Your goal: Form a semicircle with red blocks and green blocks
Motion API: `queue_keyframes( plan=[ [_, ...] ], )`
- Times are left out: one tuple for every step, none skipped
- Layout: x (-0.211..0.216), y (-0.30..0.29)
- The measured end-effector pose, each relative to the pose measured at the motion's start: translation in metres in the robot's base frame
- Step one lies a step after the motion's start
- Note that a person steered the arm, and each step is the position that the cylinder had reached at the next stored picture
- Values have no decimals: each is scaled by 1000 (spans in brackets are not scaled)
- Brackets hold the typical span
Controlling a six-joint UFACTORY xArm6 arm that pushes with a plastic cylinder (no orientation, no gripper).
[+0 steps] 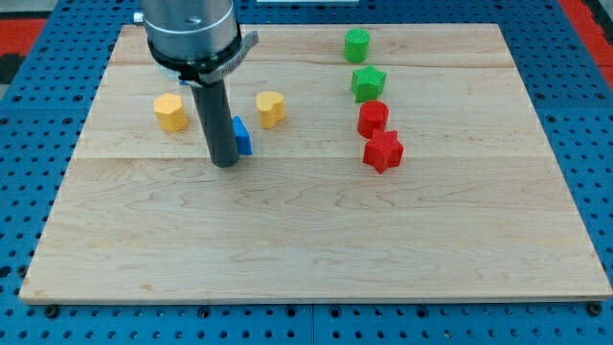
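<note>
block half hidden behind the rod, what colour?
Blue. The blue block sits just right of my tip, partly hidden by the rod; camera view shows it.

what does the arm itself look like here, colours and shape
Only the arm's end shows at the view's top: a wide grey metallic cylinder with a darker band and small bracket at its base. From it hangs a straight dark grey rod, smooth and unmarked. My tip is its flat round lower end. No cables or labels show.

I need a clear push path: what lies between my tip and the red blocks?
The blue block, then bare board between my tip and the red blocks, per the camera view.
</note>
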State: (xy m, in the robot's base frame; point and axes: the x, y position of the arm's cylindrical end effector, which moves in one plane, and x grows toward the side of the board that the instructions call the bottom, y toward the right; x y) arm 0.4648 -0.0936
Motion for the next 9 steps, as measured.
queue_keyframes(
  plan=[
    [36,109],
    [21,177],
    [3,186],
    [-42,137],
    [-29,156],
    [-38,200],
    [-89,200],
    [-76,142],
    [-73,154]
  ],
)
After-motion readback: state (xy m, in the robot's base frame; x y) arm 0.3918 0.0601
